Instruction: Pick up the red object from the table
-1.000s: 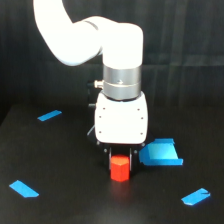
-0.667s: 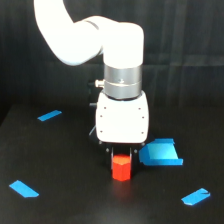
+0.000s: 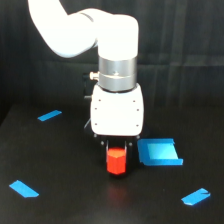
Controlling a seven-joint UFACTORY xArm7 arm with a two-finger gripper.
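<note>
The red object (image 3: 116,161), a small red-orange hexagonal block, hangs between the short dark fingers of my gripper (image 3: 117,150), under the white wrist housing (image 3: 118,112). The jaws stand closed against its upper part. The block looks raised a little above the black table (image 3: 60,165). The fingers (image 3: 105,144) show below the housing.
Flat blue pieces lie on the table: a larger folded one (image 3: 159,151) just to the exterior view's right of the block, a strip at the back left (image 3: 49,115), one at the front left (image 3: 23,188), and one at the front right (image 3: 195,196).
The arm has moved up a little, and the red block has gone up with it, held in the gripper. The blue pieces have not moved.
</note>
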